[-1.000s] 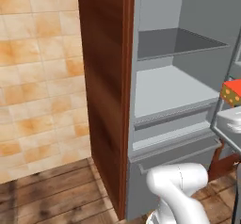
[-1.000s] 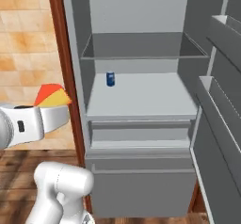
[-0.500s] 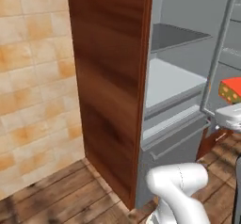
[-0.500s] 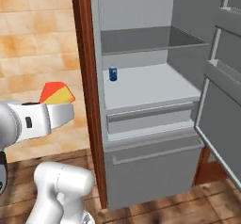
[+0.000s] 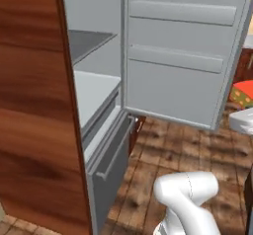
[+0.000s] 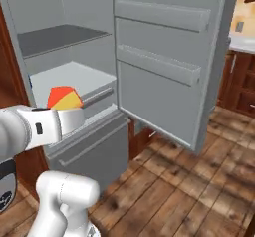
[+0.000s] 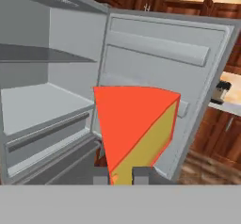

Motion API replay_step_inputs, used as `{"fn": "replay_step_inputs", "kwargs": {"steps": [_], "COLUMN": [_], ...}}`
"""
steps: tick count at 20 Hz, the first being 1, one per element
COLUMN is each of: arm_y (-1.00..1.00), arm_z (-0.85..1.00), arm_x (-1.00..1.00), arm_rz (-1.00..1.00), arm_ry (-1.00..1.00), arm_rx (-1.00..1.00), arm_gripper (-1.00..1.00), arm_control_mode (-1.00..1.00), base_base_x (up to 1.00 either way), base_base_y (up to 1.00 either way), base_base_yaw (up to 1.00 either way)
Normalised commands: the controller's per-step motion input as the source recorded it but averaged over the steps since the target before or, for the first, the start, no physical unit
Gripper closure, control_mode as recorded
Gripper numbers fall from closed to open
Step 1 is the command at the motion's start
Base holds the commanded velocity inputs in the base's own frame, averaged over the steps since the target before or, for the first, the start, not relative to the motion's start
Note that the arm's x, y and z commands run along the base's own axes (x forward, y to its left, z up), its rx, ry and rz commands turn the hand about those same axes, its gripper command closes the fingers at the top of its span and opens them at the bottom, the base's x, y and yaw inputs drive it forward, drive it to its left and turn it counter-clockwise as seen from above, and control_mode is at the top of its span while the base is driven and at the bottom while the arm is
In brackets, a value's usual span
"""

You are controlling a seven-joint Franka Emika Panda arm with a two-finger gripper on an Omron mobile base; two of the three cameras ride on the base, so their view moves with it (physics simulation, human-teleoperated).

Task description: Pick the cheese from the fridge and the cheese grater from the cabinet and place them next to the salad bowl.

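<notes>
Cheese (image 7: 136, 124) sits clamped between the gripper's (image 7: 121, 175) 2 fingertips, red rind up, held out in front of the open fridge (image 6: 69, 81), beside its door (image 6: 164, 61).

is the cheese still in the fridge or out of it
Out. The cheese sits clamped in the tool, held in front of the open fridge, clear of its shelves; the door stands swung wide.
</notes>
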Motion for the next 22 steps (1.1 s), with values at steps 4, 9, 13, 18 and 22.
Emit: {"fn": "replay_step_inputs", "kwargs": {"steps": [4, 9, 13, 18, 22], "arm_y": [0.0, 0.0, 0.0, 0.0, 0.0], "arm_z": [0.0, 0.0, 0.0, 0.0, 0.0], "arm_x": [0.0, 0.0, 0.0, 0.0, 0.0], "arm_rz": [0.0, 0.0, 0.0, 0.0, 0.0], "arm_ry": [0.0, 0.0, 0.0, 0.0, 0.0], "arm_rx": [0.0, 0.0, 0.0, 0.0, 0.0], "arm_gripper": [1.0, 1.0, 1.0, 1.0, 1.0], "arm_control_mode": [1.0, 1.0, 1.0, 1.0, 1.0], "base_base_x": [-0.35, -0.07, 0.17, 0.07, 0.0], "base_base_y": [0.19, 0.16, 0.31, 0.07, 0.0], "base_base_yaw": [-0.91, -0.89, -0.82, -0.81, -0.9]}}
